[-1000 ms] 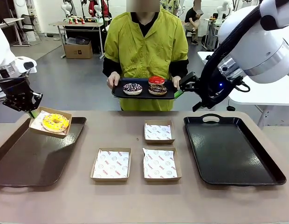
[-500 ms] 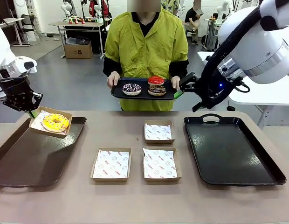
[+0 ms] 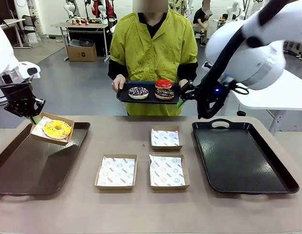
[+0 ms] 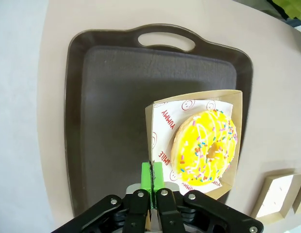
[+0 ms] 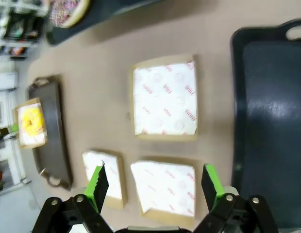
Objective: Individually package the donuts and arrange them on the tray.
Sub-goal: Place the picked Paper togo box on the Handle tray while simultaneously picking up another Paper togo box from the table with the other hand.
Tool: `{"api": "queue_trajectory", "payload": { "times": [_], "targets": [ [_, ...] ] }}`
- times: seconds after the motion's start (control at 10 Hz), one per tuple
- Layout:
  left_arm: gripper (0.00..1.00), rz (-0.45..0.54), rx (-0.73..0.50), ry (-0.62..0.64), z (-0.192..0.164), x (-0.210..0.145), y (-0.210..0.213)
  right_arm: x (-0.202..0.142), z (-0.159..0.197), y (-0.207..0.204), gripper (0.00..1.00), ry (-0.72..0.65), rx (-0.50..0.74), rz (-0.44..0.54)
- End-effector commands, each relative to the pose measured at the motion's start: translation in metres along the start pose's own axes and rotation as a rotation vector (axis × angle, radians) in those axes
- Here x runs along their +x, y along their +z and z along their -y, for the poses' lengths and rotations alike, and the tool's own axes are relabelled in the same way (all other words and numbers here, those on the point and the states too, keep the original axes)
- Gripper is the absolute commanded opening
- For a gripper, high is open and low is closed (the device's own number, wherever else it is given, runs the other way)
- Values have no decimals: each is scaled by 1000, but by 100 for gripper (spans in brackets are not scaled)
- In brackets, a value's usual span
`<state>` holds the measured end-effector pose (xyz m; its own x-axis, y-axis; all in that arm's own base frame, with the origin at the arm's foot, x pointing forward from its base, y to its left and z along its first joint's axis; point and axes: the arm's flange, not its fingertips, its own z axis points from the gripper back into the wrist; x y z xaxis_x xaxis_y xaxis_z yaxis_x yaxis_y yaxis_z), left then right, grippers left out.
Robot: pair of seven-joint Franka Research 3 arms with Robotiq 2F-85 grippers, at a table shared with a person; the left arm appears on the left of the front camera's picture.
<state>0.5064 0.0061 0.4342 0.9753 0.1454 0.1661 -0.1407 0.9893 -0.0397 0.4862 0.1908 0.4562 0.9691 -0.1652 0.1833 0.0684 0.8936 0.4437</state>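
Currently my left gripper (image 4: 152, 180) is pinched shut on the rim of a cardboard box (image 4: 199, 96) carrying the yellow-iced donut (image 4: 205, 147), at the far corner of the brown tray (image 3: 24, 170). Whether the box touches the tray I cannot tell.

My right gripper (image 5: 154, 182) stands wide apart, holding nothing, near the person's tray (image 3: 122, 96). On it: red-iced donut (image 3: 163, 84), brown chocolate donut (image 3: 164, 93), dark sprinkled donut (image 3: 138, 92).

Judgement: donuts are light and soft, and the icing smears and dents. Take hold across the outer sides, low and gently, never on the iced top. Thin card flexes, so keep the box level.
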Motion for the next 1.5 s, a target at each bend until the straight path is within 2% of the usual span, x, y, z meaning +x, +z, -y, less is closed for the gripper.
{"api": "queue_trajectory", "payload": {
  "times": [0.0, 0.4, 0.8, 1.4],
  "targets": [
    [1, 3, 16, -49, -12, 23, -12, 32, -31, -39, 100, -29, -197, 16],
    [1, -37, -28, -112, -14, 41, -29, 38, -38, -102, 100, 54, -383, 66],
    [1, -38, -67, -120, -2, 46, -36, 33, -30, -118, 100, 32, -352, 16],
    [1, -33, -77, -147, 17, 50, -45, 25, -14, -135, 100, 60, -275, 7]
  ]
}}
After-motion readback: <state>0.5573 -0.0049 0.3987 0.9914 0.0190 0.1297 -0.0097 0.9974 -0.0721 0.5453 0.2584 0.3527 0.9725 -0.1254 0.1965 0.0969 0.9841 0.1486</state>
